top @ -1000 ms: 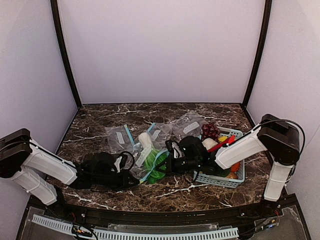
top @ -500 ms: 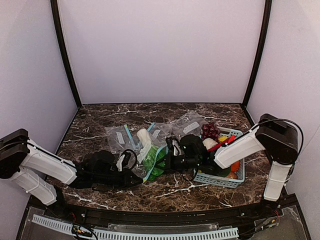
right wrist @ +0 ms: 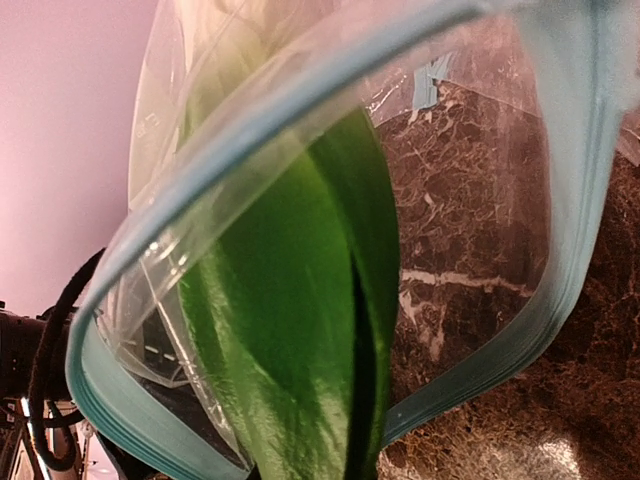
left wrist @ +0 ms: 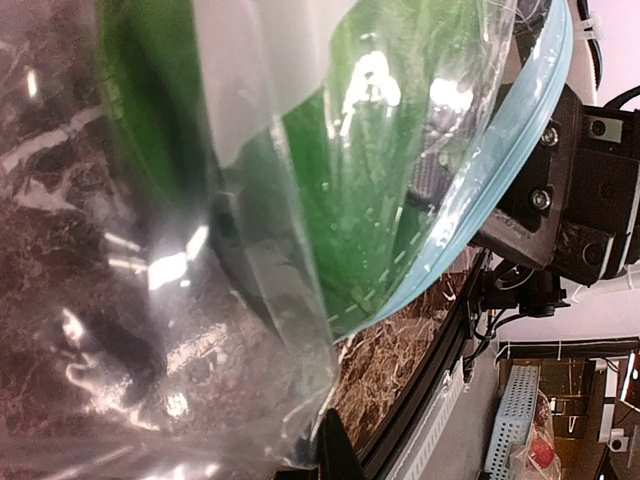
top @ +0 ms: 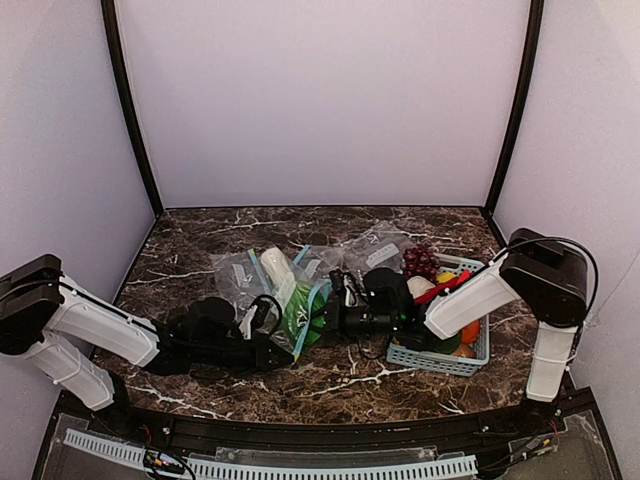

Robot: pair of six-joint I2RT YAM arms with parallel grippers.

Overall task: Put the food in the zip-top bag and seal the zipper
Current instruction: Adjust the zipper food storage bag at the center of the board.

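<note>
Left gripper (top: pixel 268 338) and right gripper (top: pixel 328 318) were both clenched on the zip-top bag (top: pixel 292 298), which I saw raised between them above the table (top: pixel 200 240). Inside lay the leafy vegetable (top: pixel 302 318), white stalk at the far end. Around its leaves the zipper (right wrist: pixel 572 200) gaped open.

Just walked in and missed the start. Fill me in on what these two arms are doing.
Both arms hold the zip-top bag between them: the left gripper pinches its clear side, the right gripper its mouth. The leafy vegetable is inside, and the zipper gapes open, not yet sealed. The red-orange vegetable lies in the basket.
</note>
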